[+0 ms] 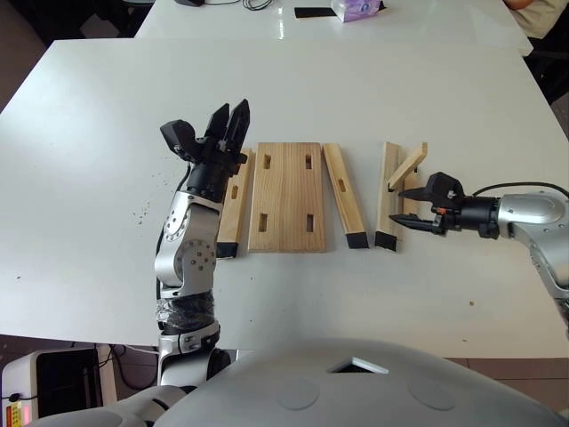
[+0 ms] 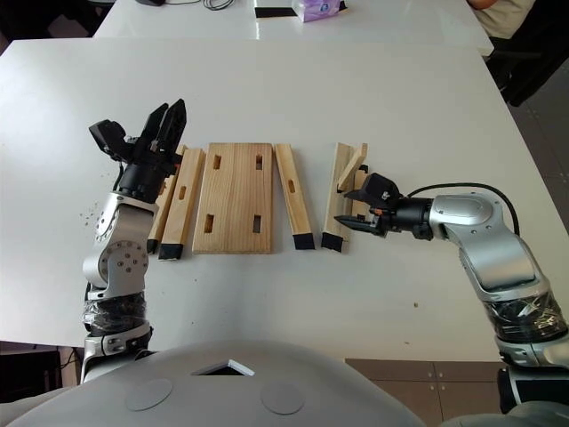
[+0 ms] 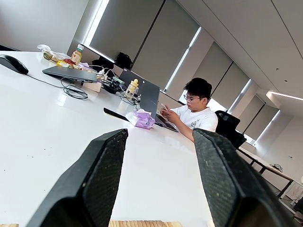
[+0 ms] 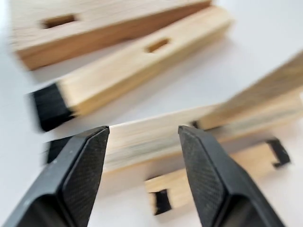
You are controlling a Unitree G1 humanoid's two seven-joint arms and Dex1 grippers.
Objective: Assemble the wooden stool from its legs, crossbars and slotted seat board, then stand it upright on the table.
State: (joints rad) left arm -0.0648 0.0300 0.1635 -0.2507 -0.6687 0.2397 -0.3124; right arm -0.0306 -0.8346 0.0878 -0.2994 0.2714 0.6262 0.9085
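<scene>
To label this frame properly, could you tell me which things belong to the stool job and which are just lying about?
Job: slotted seat board, legs, crossbar, open right gripper beside them.
Lying about: tissue pack, black flat object, cables.

The left arm [image 1: 191,233] hides parts of the two leftmost legs [image 1: 233,218].

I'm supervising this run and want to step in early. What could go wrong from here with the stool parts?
1. A crossbar stands in the slot of the rightmost leg, where the open right gripper is poised; lifting that leg could tip the crossbar out.
2. The open left gripper is raised over two left legs lying tight together; a grasp there may shove both.
</scene>
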